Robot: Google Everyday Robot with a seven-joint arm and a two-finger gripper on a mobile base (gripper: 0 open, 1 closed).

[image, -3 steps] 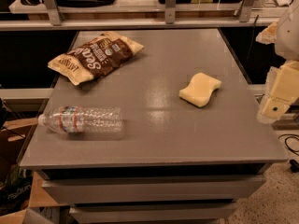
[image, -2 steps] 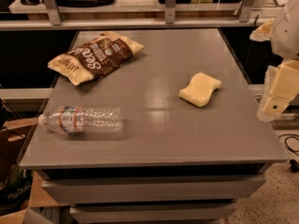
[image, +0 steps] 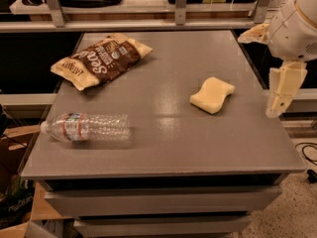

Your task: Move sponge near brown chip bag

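The likely light, squashy sponge is best pinched across its waist by the gripper, seen at its 3 o'clock, fully open.

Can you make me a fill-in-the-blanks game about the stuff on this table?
The bottle is lying on its ___.
The sponge is pale ___.
The brown chip bag has big ___ letters.
The tool hangs just past the edge of the table, and the thing nearest it is the ___.
Missing words: side, yellow, white, sponge.
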